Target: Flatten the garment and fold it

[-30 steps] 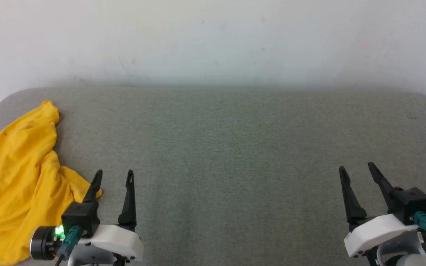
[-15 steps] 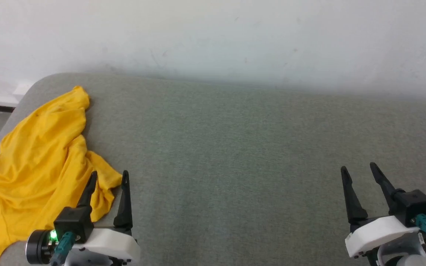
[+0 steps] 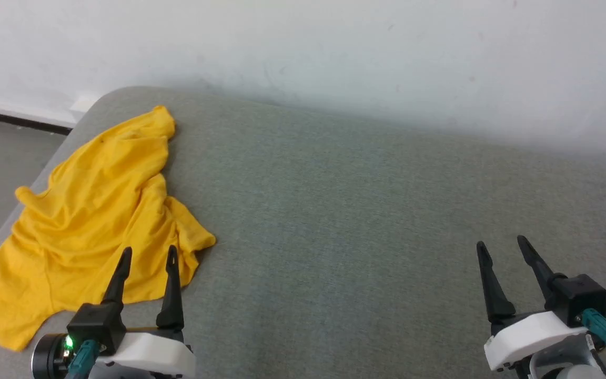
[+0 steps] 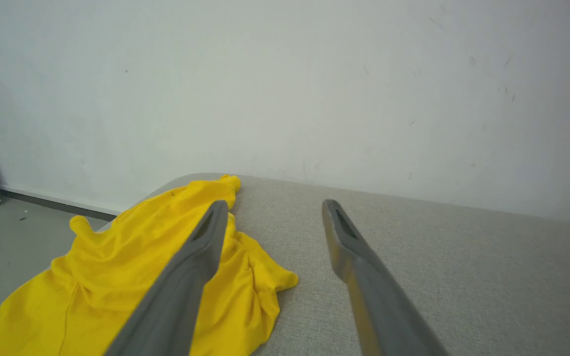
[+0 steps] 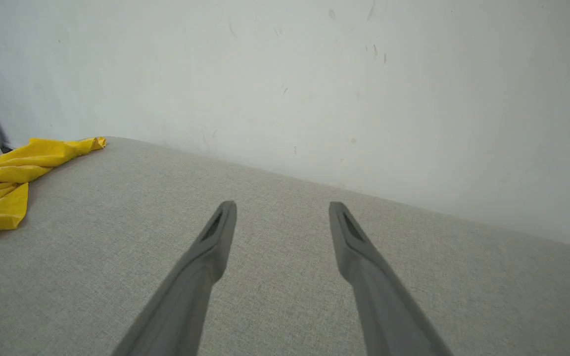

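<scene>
Right end effector (image 5: 282, 207) above grey fabric-covered table (image 5: 117, 237), fingers (image 5: 206, 262) spread wide, nothing between them, tips pointing toward white wall (image 5: 285, 74) (scuffed, few dark specks). Garment (image 5: 3, 178) lies crumpled at far left edge of table, plain yellow folds showing, well apart from fingers.

My left gripper (image 3: 149, 249) and my right gripper (image 3: 501, 241): each carries two long, tapering black fingers (image 3: 171, 295) set in a smooth white shell (image 3: 148, 352). A square black block (image 3: 95, 322) tops each wrist, and a teal plug (image 3: 597, 321) enters beside it. A green lamp (image 3: 68, 342) glows on my round dark left cuff (image 3: 45, 360).
</scene>
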Motion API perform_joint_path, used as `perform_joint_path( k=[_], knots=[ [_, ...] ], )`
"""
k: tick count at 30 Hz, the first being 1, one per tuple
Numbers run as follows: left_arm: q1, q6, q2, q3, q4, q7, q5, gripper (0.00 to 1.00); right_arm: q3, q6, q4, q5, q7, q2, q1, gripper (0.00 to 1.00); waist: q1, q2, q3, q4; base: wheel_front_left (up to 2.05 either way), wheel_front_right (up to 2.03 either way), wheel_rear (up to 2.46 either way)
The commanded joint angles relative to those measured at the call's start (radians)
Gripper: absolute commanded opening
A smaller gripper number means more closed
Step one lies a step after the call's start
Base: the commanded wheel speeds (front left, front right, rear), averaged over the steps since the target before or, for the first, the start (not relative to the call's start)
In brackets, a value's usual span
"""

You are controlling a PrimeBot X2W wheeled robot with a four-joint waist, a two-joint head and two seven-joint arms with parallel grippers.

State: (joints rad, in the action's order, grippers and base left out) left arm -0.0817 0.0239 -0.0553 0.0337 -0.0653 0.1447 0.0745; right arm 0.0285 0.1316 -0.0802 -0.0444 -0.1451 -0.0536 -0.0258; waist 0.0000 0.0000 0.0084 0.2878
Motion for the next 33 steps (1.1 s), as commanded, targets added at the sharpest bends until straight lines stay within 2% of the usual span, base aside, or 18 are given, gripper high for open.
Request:
perform_joint_path(
  k=[1,33],
  knots=[
    [-0.017,-0.007,0.003,0.004,-0.007,0.010,0.012,1.00,0.000,-0.001,-0.004,-0.002,-0.010,0.002,0.008,1.00,0.0000,0.0000,-0.002,0.024,0.00,0.00,0.00],
    [-0.080,-0.004,0.004,0.025,-0.028,0.077,0.052,1.00,-0.019,-0.001,-0.065,-0.015,-0.077,0.003,0.012,1.00,0.0000,0.0000,-0.016,0.278,0.00,0.00,0.00]
  ],
)
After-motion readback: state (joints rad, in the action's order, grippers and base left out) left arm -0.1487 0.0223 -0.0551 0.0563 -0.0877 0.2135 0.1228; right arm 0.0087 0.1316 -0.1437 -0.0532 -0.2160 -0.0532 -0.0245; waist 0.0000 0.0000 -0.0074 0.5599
